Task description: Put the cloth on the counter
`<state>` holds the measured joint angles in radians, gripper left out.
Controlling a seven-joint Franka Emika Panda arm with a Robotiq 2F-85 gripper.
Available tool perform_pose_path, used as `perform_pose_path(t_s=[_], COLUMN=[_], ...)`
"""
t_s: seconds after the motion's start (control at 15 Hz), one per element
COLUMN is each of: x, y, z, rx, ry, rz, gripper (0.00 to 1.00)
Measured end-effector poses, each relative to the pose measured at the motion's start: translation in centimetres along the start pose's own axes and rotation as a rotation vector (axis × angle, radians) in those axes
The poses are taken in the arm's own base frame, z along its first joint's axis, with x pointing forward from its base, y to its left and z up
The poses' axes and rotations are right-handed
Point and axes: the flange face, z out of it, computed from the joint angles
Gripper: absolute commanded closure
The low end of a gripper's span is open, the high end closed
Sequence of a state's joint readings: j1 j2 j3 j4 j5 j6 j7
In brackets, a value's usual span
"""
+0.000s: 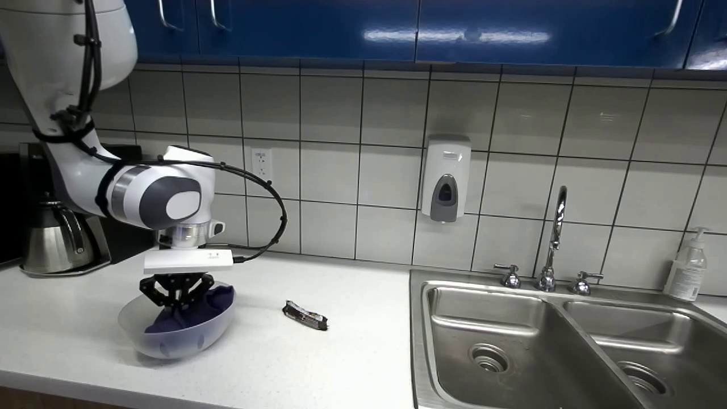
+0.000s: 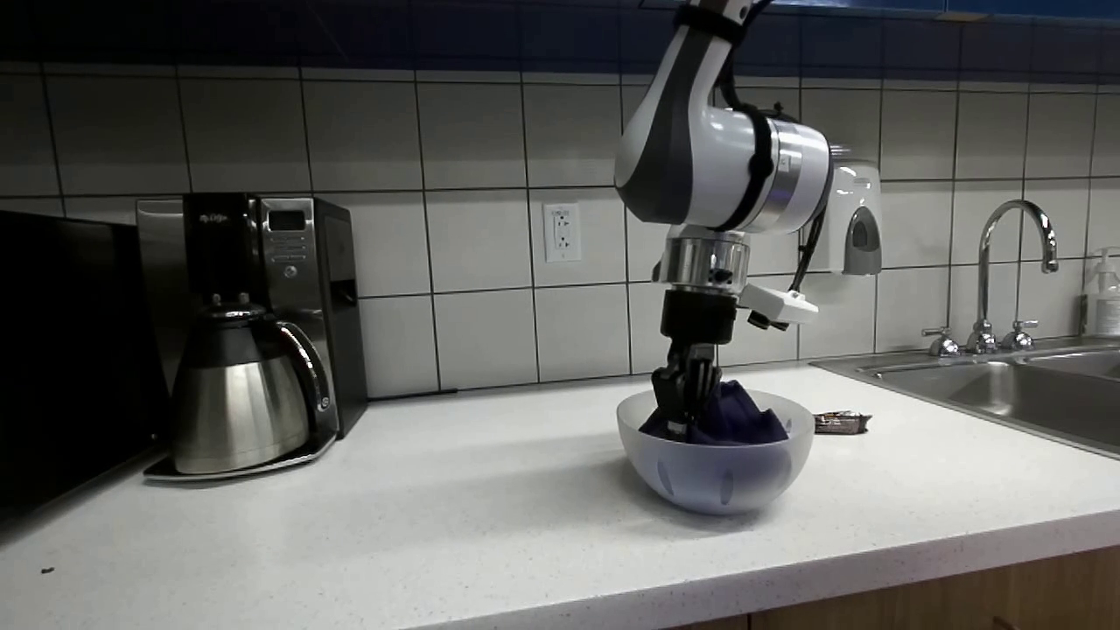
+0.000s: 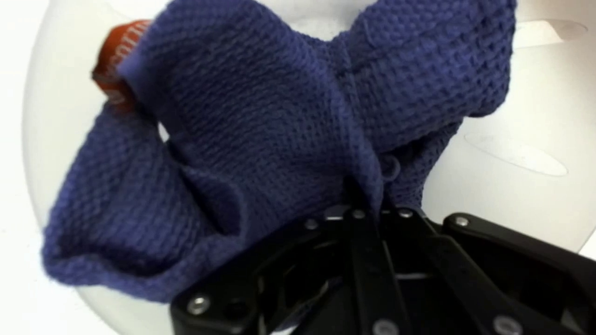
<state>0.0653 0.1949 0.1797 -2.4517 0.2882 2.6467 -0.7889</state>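
The cloth is dark blue-purple and waffle-textured. It lies bunched inside a frosted bowl in both exterior views: the cloth (image 1: 210,307) (image 2: 742,416) and the bowl (image 1: 190,343) (image 2: 717,477). The bowl stands on the white counter (image 1: 358,363) (image 2: 437,534). My gripper (image 1: 178,307) (image 2: 687,424) points down into the bowl. In the wrist view the gripper (image 3: 378,202) is shut on a raised fold of the cloth (image 3: 260,107). Part of the cloth hangs toward the rim of the bowl (image 3: 503,195). The fingertips are hidden in the cloth.
An orange-red wrapper (image 3: 116,60) shows partly under the cloth in the bowl. A brown wrapped bar (image 1: 305,316) (image 2: 842,423) lies beside the bowl. A double sink (image 1: 420,341) and a coffee maker with a steel carafe (image 2: 241,394) stand on either side. A soap dispenser (image 1: 446,179) hangs on the wall.
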Motion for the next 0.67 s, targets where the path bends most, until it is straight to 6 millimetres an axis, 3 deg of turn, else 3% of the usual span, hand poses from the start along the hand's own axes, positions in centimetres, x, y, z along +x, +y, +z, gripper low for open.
perform_pose_path(t_s=[0.27,0.67], x=[-0.3,-1.0], y=[1.7,2.3], z=[-3.3,-11.9], rx=[-0.009,-0.008], ry=[0.022,0.078], rz=[0.035,0.079], gripper=[0.99,0.99])
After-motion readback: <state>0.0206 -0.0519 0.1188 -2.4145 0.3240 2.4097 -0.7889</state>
